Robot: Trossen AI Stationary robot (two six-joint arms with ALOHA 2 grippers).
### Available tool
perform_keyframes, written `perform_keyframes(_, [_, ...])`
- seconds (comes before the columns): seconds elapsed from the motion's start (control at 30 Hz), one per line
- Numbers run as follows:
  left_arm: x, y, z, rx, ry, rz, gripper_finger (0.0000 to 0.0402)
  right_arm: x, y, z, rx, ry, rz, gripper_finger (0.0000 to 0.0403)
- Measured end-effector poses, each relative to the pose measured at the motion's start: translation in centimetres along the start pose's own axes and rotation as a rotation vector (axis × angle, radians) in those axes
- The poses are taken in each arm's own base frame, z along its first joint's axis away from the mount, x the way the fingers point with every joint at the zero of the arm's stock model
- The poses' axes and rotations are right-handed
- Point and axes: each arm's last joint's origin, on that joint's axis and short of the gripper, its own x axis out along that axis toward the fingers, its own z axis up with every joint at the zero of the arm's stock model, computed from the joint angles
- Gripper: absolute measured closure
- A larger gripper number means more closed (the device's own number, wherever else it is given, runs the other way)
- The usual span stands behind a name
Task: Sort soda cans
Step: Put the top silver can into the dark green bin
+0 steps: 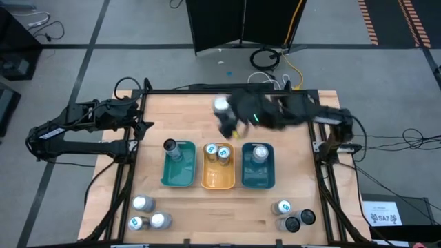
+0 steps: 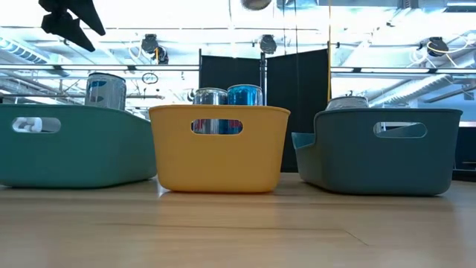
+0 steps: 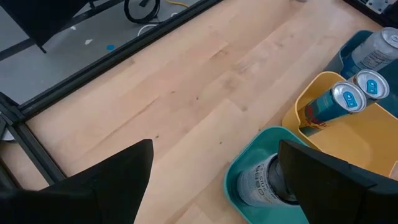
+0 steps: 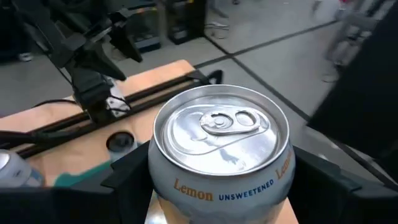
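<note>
A silver-topped lemon soda can point(image 4: 221, 152) sits clamped between the right gripper's point(image 1: 224, 118) fingers, held above the table's far side, behind the yellow tray point(image 1: 218, 180). That tray holds two blue-topped cans point(image 1: 218, 152), flanked by the teal tray point(image 1: 178, 172) and blue tray point(image 1: 258, 176), one can each. The left gripper point(image 1: 141, 129) waits spread wide, empty, at the table's left edge.

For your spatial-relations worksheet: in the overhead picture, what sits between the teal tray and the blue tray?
In the high view, the yellow tray sits between the teal tray and the blue tray, holding two blue-topped cans.
</note>
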Motion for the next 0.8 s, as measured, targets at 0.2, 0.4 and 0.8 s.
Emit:
perform_keyframes(0.2, [0.0, 0.0, 0.1, -0.002, -0.02, 0.022, 0.0047, -8.1, 0.8, -4.0, 0.067, 0.035, -0.194, 0.012])
perform_keyframes(0.4, [0.0, 0.0, 0.3, -0.01, -0.039, 0.015, 0.0047, -10.4, 5.2, -8.8, 0.116, -0.029, -0.16, 0.0119])
perform_keyframes(0.8, [0.0, -0.1, 0.3, -0.013, -0.047, 0.012, 0.0047, -7.8, 7.4, -20.3, 0.315, -0.05, -0.246, 0.0119])
